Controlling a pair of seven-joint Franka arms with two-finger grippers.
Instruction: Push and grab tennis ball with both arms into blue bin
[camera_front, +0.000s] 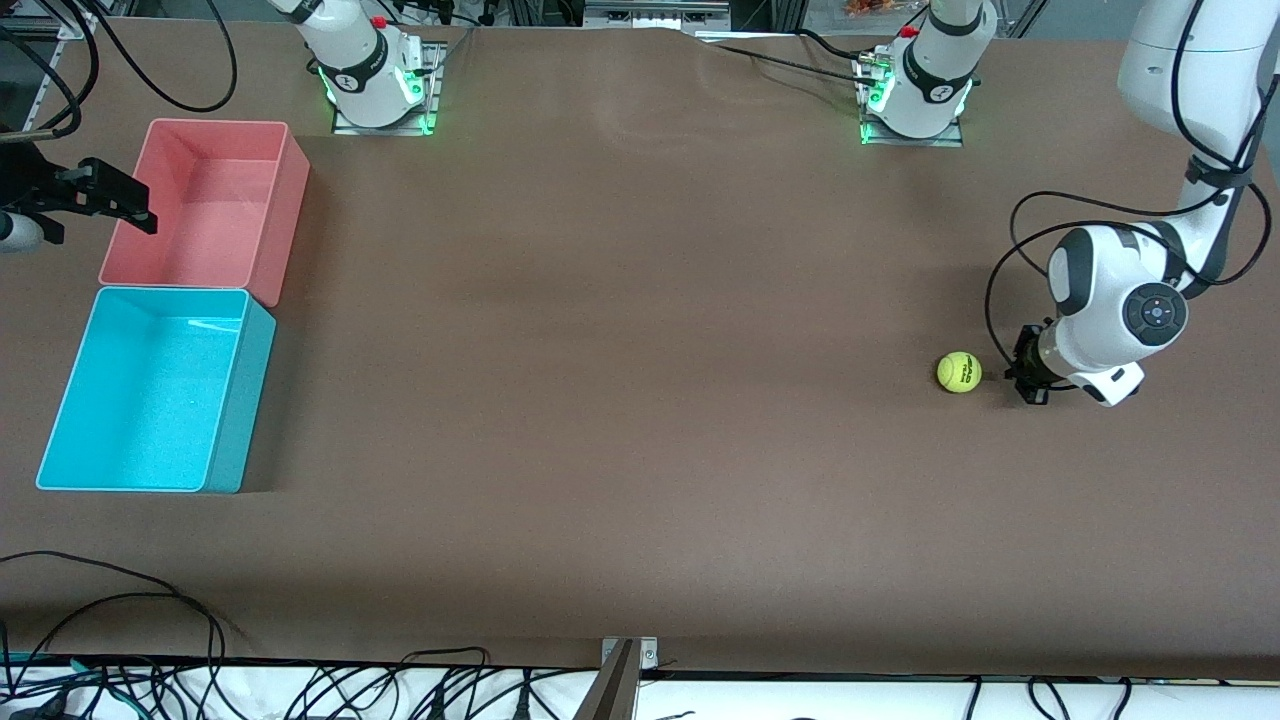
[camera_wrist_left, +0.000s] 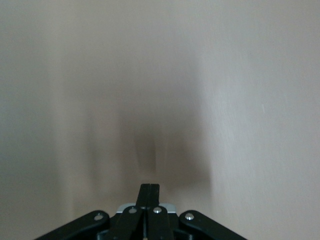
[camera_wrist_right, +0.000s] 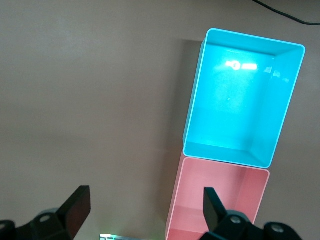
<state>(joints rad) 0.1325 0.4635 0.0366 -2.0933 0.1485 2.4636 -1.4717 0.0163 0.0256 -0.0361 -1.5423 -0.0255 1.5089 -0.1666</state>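
The yellow-green tennis ball (camera_front: 959, 372) lies on the brown table toward the left arm's end. My left gripper (camera_front: 1026, 376) is down low right beside it, on the side away from the bins, with a narrow gap between them. Its fingers (camera_wrist_left: 149, 192) are pressed shut on nothing, and the left wrist view shows only bare table. The blue bin (camera_front: 236, 420) stands open at the right arm's end of the table. My right gripper (camera_front: 120, 200) hangs open and empty over the outer edge of the pink bin (camera_front: 281, 220). In the right wrist view the gripper (camera_wrist_right: 145, 205) looks down on the blue bin (camera_wrist_right: 194, 120).
The pink bin (camera_wrist_right: 176, 200) stands against the blue one, farther from the front camera. A long stretch of brown table lies between the ball and the bins. Cables run along the table's near edge (camera_front: 150, 600).
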